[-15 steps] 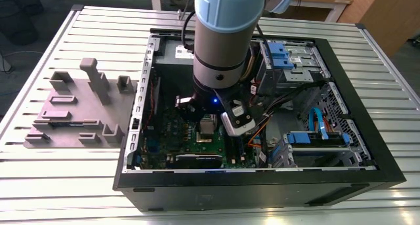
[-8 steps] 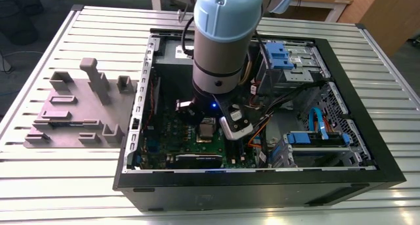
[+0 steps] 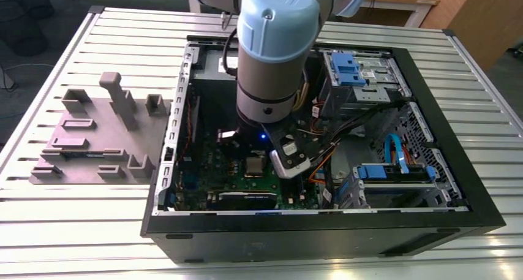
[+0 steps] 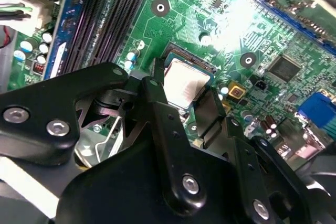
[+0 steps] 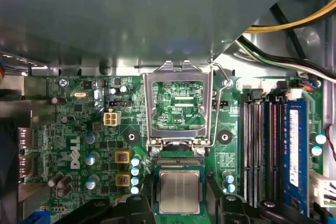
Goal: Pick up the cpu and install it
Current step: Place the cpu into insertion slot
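Note:
The cpu (image 5: 179, 191), a flat square chip with a shiny silver top, is over the motherboard socket (image 5: 178, 162); a strip of the socket's contacts shows beyond its far edge. My gripper (image 5: 179, 205) straddles it, with one black finger (image 4: 156, 85) at one side and the other finger (image 4: 211, 109) at the opposite side, both close against the chip. I cannot tell whether the chip is seated or held just above the socket. In the exterior view the cpu (image 3: 256, 165) lies low inside the open computer case (image 3: 327, 222), under the arm's wrist (image 3: 288, 157).
The socket's metal load plate (image 5: 178, 103) stands flipped open, its lever (image 5: 224, 85) raised beside it. Memory slots (image 5: 261, 150) and a blue memory stick (image 5: 295, 150) run alongside. Cables (image 3: 347, 124) and drive cages (image 3: 356, 68) crowd the case. A grey fixture plate (image 3: 98, 139) lies outside, on the exterior view's left.

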